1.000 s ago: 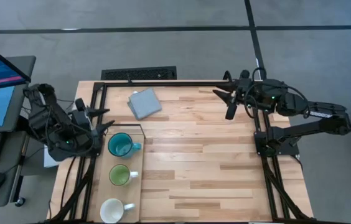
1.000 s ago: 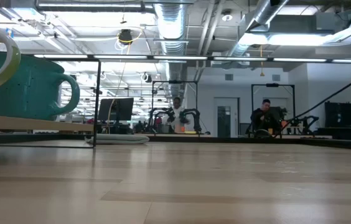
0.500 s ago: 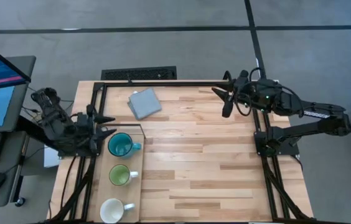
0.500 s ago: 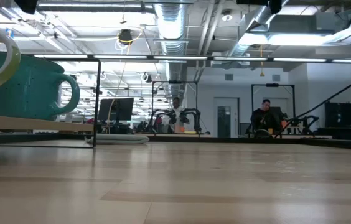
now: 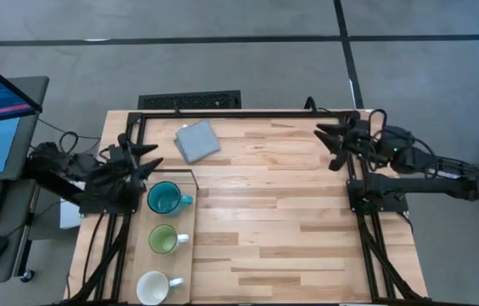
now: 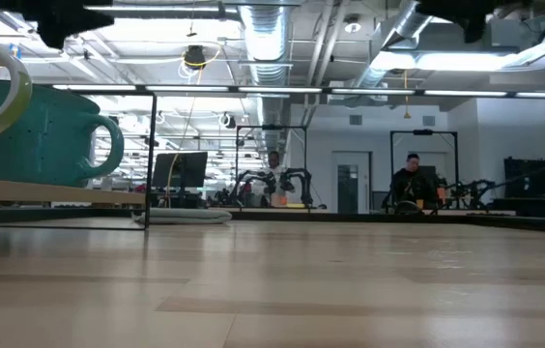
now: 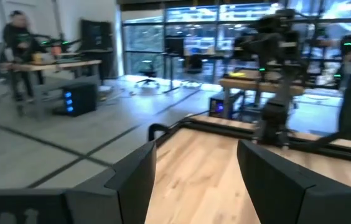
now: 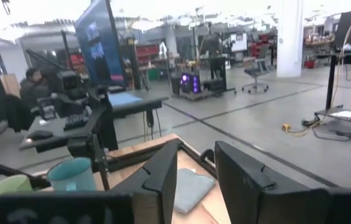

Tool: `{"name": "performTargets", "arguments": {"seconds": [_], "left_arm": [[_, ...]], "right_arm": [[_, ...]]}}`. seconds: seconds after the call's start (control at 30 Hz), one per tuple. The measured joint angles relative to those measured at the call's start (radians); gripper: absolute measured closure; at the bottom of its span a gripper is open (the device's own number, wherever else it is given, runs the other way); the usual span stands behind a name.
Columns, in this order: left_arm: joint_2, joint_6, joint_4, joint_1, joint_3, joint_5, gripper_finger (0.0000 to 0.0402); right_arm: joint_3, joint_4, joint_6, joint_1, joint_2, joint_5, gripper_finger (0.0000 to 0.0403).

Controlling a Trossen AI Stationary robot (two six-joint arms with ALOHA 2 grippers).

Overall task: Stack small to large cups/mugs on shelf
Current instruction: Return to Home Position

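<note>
Three mugs stand upright on their bases in a row on the pale shelf (image 5: 185,255) at the table's left. The teal mug (image 5: 165,199) is farthest, the light green mug (image 5: 163,239) is in the middle, and the white mug (image 5: 153,287) is nearest. My left gripper (image 5: 143,156) hovers open just beyond the shelf's far end, close to the teal mug, pointing level toward the table's right. My right gripper (image 5: 328,142) is open and empty above the far right of the table, pointing left. In its wrist view the teal mug (image 8: 73,174) and green mug (image 8: 4,186) show.
A flat grey-blue pad (image 5: 197,140) lies at the far middle-left of the plank tabletop (image 5: 282,221). Dark frame rails run along the table's far edge (image 5: 239,113) and both sides. People sit at desks in the room behind.
My left arm has folded back and sunk, its gripper turning and shifting slightly toward the far edge beside the teal mug. My right gripper has drawn back toward the table's right edge and come lower. Both arms now edge into the top of the low view. The mugs have stayed put.
</note>
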Motion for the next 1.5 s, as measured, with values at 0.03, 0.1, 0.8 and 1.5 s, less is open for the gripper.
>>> {"name": "performTargets", "arguments": {"seconds": [0.03, 0.1, 0.8, 1.5], "left_arm": [[-0.001, -0.01, -0.001, 0.024, -0.006, 0.007, 0.0184], [-0.004, -0.031, -0.02, 0.069, -0.016, 0.013, 0.0184], [-0.126, -0.129, 0.065, 0.307, -0.237, 0.054, 0.0184], [-0.193, -0.089, 0.227, 0.417, -0.395, 0.159, 0.0184]], "right_arm": [[-0.025, 0.018, -0.001, 0.0, -0.022, 0.0, 0.0271], [-0.07, 0.03, 0.0, 0.0, -0.062, 0.0, 0.0271], [-0.463, 0.181, 0.055, 0.001, -0.493, 0.002, 0.0271], [-0.628, 0.312, 0.047, -0.093, -0.491, -0.004, 0.0271]]}}
